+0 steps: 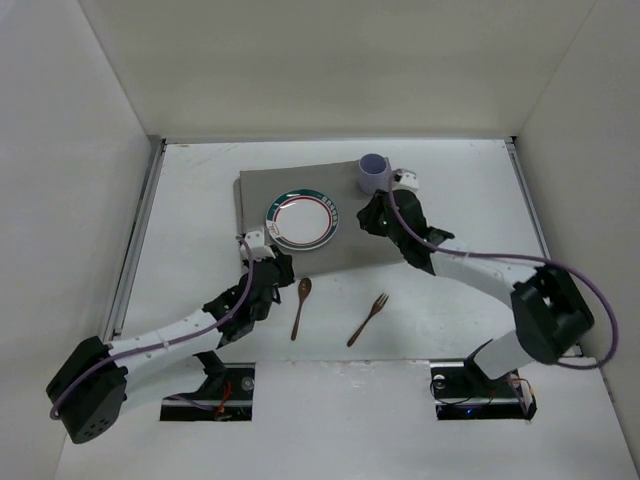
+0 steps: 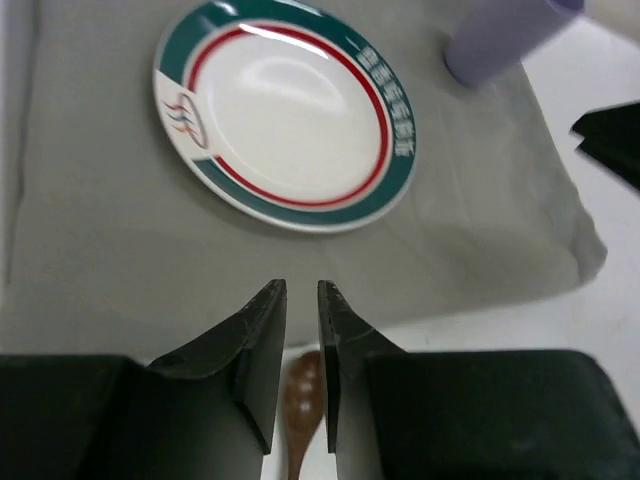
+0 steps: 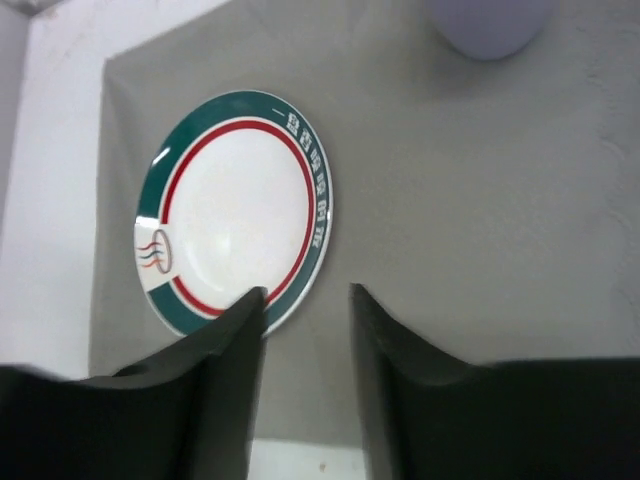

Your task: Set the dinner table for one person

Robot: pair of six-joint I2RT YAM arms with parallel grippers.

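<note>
On the white dinner table (image 1: pixel 470 190) lies a grey mat (image 1: pixel 350 245) with a green- and red-rimmed plate (image 1: pixel 303 220) on it and a lavender cup (image 1: pixel 374 173) at its far right corner. A wooden spoon (image 1: pixel 301 307) and a wooden fork (image 1: pixel 367 319) lie on the table in front of the mat. My left gripper (image 1: pixel 283 268) hovers at the mat's near edge, jaws almost together and empty (image 2: pixel 302 285), with the spoon's bowl (image 2: pixel 303 395) below. My right gripper (image 1: pixel 365 215) is over the mat right of the plate, open and empty (image 3: pixel 308 290).
White walls enclose the table at left, right and back. In the right wrist view the plate (image 3: pixel 235 210) sits left of the fingers and the cup (image 3: pixel 488 25) at the top. The left wrist view shows the plate (image 2: pixel 290 120) and the cup (image 2: pixel 500 40).
</note>
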